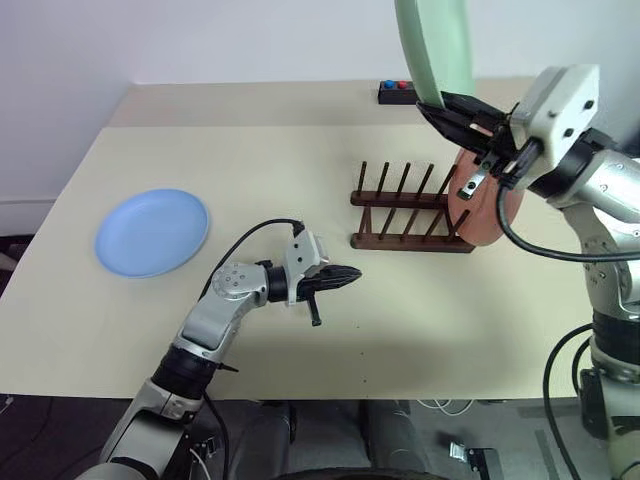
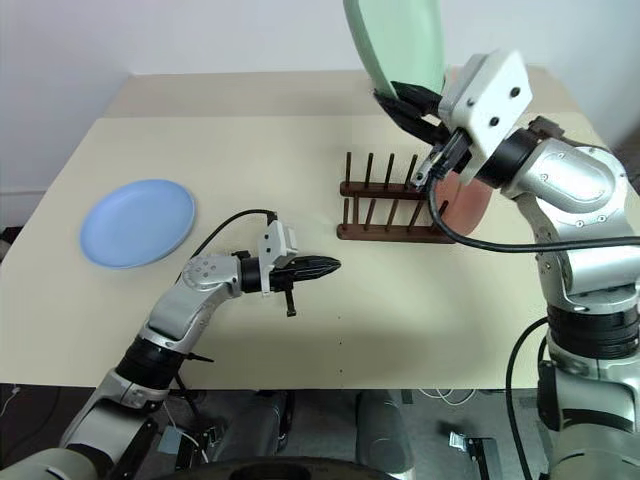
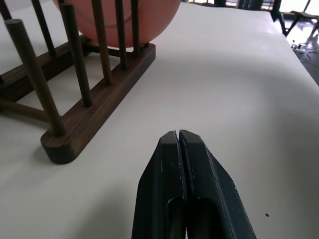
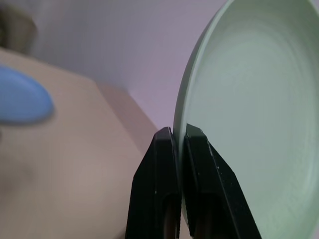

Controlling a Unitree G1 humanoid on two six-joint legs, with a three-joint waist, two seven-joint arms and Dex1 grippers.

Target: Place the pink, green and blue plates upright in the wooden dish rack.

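**Green plate up in the right claw, rack below it**

Going left to right as I see it from the head camera: blue plate point(image 1: 152, 232) lies flat on the table point(image 1: 300, 180), far left, well apart from everything else. Left gripper point(image 1: 345, 276) hovers low over mid-table, fingers pressed together on nothing, pointing toward the near end of the wooden dish rack point(image 1: 410, 215). Rack's rails run left-right; pegs stand upright, slots on the left side free. Pink plate point(image 1: 485, 215) stands on edge at the rack's right end, between pegs.

Right gripper point(image 1: 455, 112) pinches the green plate point(image 1: 435, 45) by its lower rim; the plate stands roughly upright above the claw, high over the rack's right half.

What matters for the next move, my read: open slots lie below and slightly left of the held plate. Plate face needs to sit across the rails, parallel to the pink one. Right arm has it and is nearer; the blue plate looks like the left arm's job.
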